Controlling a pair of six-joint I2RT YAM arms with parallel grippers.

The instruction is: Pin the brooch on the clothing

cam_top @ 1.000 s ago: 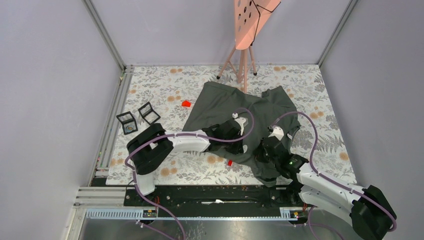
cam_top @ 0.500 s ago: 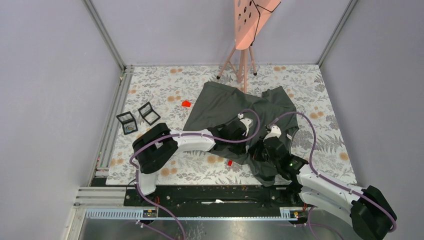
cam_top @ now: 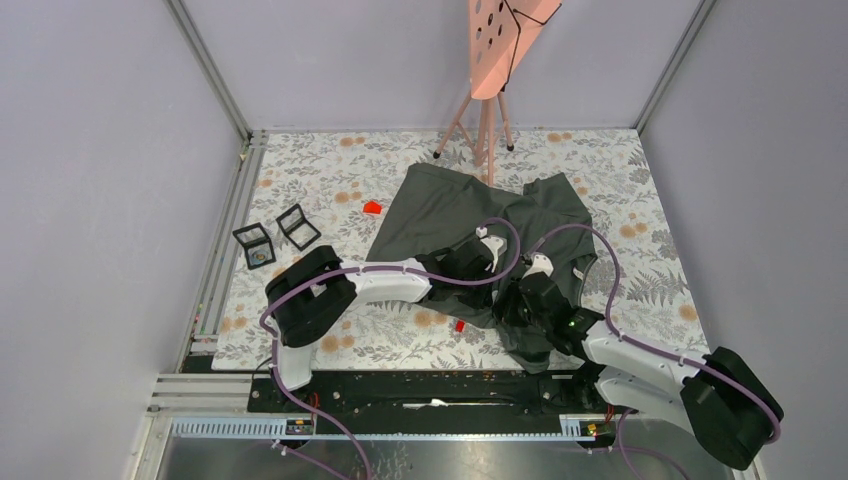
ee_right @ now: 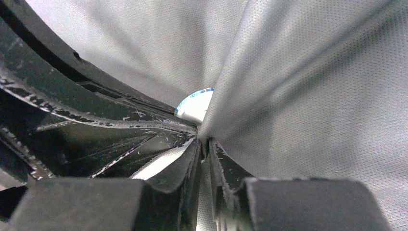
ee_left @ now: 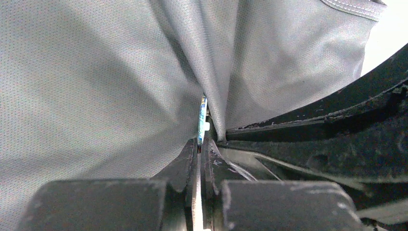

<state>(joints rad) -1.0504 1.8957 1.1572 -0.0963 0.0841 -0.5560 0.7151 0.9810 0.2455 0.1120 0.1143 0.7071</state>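
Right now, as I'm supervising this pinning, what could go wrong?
The brooch sits edge-on at the tips of the left jaws, so it may slip out.
The right jaws pinch a taut fold of the T-shirt beside it; if that slips, the fabric pulls away.
The folds are bunched, so the pin might catch two layers.

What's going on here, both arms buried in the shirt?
Both arms meet over the near part of the shirt. The left pincer is shut on the brooch, a thin blue-and-white disc edge-on against the fabric. The right pincer pinches a fold of shirt beside it. Whether the pin is through can't be seen.
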